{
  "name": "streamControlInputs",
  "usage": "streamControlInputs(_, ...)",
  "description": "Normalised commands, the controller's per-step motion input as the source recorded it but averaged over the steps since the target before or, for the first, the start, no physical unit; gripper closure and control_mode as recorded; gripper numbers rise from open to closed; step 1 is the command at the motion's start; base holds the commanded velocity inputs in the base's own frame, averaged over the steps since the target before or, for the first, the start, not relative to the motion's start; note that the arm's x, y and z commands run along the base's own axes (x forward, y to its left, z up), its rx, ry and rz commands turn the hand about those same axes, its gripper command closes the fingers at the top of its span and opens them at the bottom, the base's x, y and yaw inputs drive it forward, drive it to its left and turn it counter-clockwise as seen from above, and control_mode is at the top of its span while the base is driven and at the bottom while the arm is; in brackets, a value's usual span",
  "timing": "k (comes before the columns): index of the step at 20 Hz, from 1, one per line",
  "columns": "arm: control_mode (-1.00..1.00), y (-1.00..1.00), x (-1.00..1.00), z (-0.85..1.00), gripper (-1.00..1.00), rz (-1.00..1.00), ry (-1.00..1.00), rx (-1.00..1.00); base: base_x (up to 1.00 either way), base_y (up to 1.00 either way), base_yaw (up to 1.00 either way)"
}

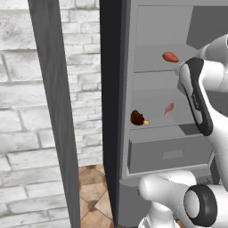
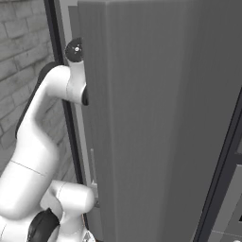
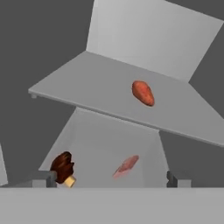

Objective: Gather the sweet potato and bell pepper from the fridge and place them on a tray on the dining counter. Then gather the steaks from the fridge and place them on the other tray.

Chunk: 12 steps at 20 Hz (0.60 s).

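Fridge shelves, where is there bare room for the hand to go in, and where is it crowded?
Upper shelf: bare left of the sweet potato. Lower shelf: free behind, and in the gap between the dark brown item and the pink steak; the front is the most occupied part. The open gripper faces that gap.

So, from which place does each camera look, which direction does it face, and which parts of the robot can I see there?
Left base view: behind the arm's left, facing the open fridge; the white arm crosses its right side.
Right base view: behind the arm's right, facing the fridge's grey door; the arm rises at left.
Hand view: on the hand, looking along the open tool at the shelves.
Shared by the left base and hand views: sweet potato on the upper shelf, steak and a dark brown item below.
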Motion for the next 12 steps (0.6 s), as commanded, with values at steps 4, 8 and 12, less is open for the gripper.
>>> streamControlInputs(4, -1.00, -0.14, 0.40, 0.01, -1.00, 0.00, 0.08, 0.04, 0.00, 0.00, 0.00)
streamControlInputs(8, -1.00, -0.22, 0.38, 0.00, -1.00, 0.00, 0.03, 0.12, 0.00, 0.00, 0.00)
streamControlInputs(12, -1.00, -0.15, 0.44, 0.00, -1.00, 0.00, 0.02, 0.08, 0.00, 0.00, 0.00)
